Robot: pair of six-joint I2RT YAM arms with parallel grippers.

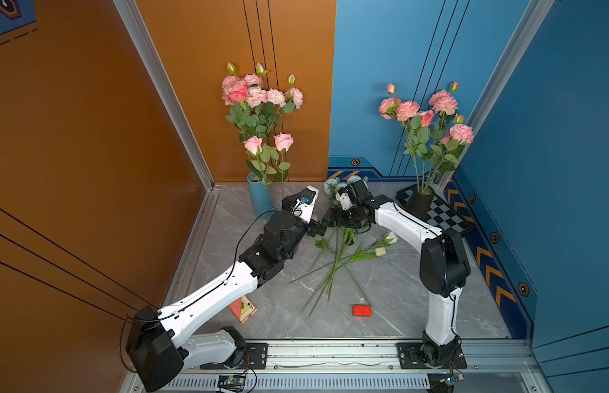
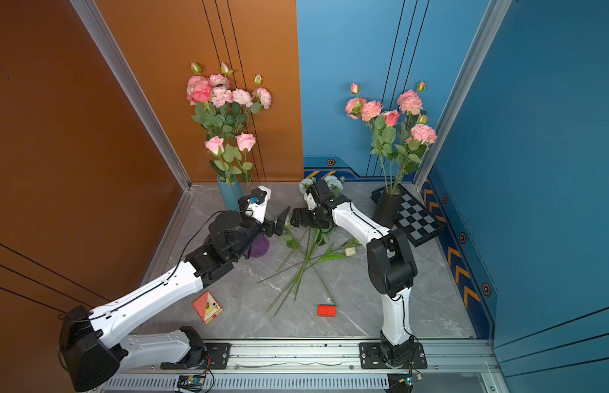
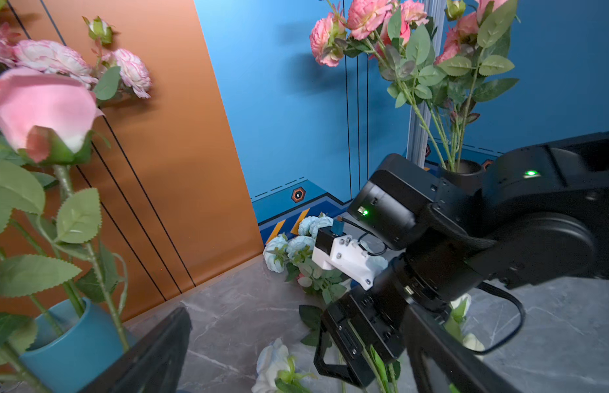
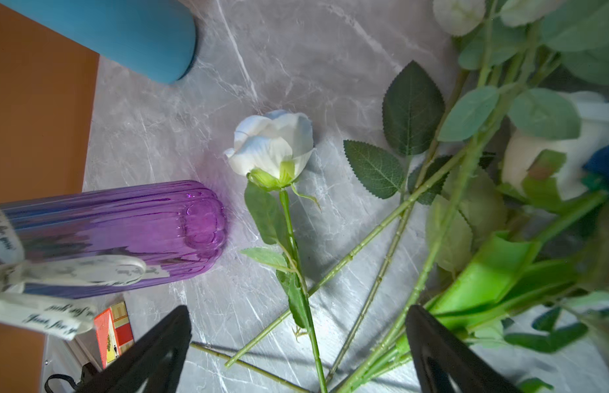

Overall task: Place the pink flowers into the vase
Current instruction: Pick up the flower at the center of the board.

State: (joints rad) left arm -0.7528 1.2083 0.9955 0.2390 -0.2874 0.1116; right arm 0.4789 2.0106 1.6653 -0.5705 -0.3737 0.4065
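Both grippers, left gripper [image 2: 282, 223] and right gripper [image 2: 296, 217], hang spread and empty beside the blue vase [image 1: 259, 197], pink flowers [image 1: 259, 92] standing inside it; the right gripper is reaching down over the loose flowers on the table.

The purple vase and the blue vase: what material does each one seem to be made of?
The purple vase looks like glass, or maybe clear plastic: it is see-through, ribbed and glossy, with bright highlights, and it tints the marble-look tabletop beside it. The blue vase looks like matte ceramic, possibly painted: opaque, an even colour, a thick rounded rim, and no sharp reflections. The look alone cannot settle either.
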